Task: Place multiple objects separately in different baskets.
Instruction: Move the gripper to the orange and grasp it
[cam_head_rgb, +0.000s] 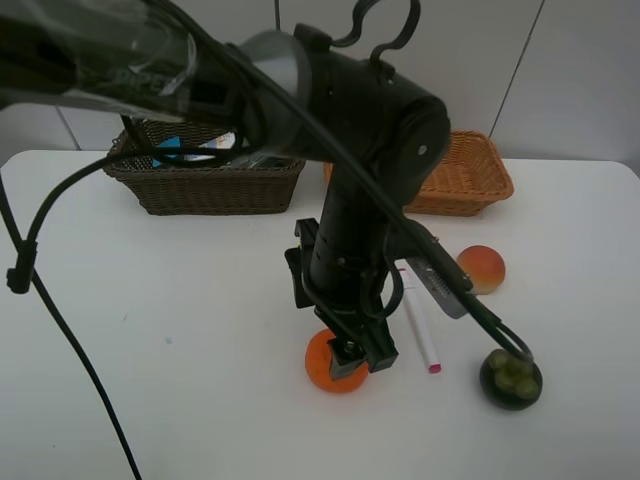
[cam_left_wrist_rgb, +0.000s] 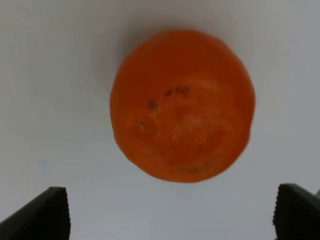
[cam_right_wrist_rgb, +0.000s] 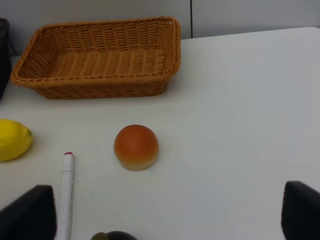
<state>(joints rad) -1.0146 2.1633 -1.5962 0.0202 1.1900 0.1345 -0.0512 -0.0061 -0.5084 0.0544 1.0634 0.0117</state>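
Orange (cam_left_wrist_rgb: 182, 105) lies centred just ahead of the wide-spread left claw (cam_left_wrist_rgb: 172, 212), untouched.

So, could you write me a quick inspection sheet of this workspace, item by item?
Surface: white table, nothing on it but the job's things.
Job's things: orange below the left gripper; marker, peach, mangosteen and lemon loose on the table; dark basket holds something blue and white, partly hidden; light basket, nothing seen inside.
Clutter: nothing seen.
Grippers: left gripper open, not gripping the orange; right gripper open, holding nothing.
Cables: black cable hangs across the table's left side.
Surroundings: pale wall panels behind.
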